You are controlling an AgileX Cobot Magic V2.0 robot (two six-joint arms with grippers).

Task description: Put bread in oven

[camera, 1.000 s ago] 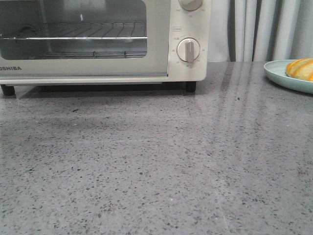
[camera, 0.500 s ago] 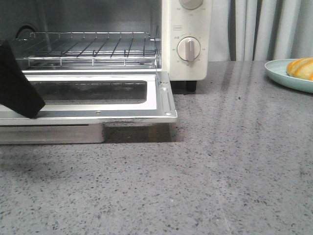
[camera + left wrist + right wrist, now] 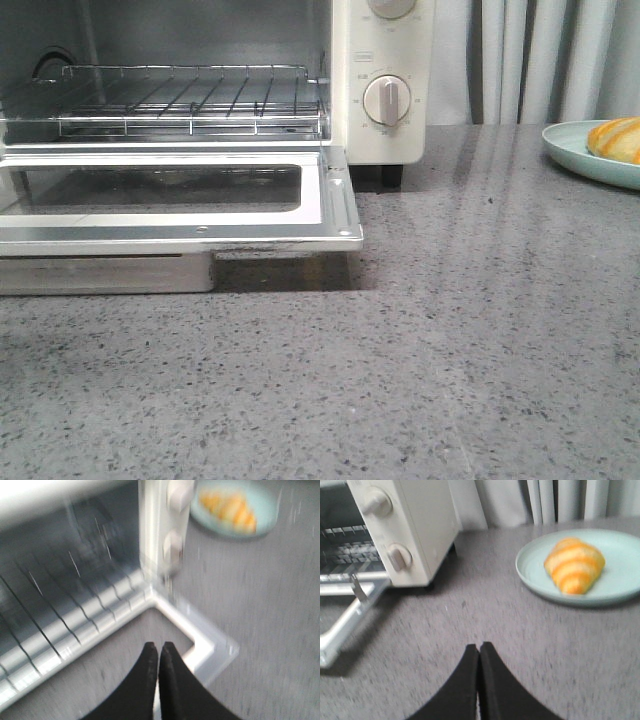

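Observation:
The cream-white oven [image 3: 385,80] stands at the back left with its glass door [image 3: 180,200] folded down flat and the wire rack [image 3: 180,100] bare inside. The golden striped bread [image 3: 615,138] lies on a pale green plate [image 3: 580,150] at the far right; it also shows in the right wrist view [image 3: 575,565] and, blurred, in the left wrist view [image 3: 230,510]. My left gripper [image 3: 158,647] is shut and empty above the open door's corner. My right gripper [image 3: 479,647] is shut and empty over the counter, short of the plate [image 3: 535,565]. Neither gripper shows in the front view.
The grey speckled counter [image 3: 420,350] runs across the front and right. The open door [image 3: 350,615] juts out over it on the left. White curtains [image 3: 540,60] hang behind. Round dial knobs [image 3: 386,100] sit on the oven's right panel.
The oven door, shut a second ago, now lies open. The black left gripper that showed at the door's left edge half a second ago has left the front view.

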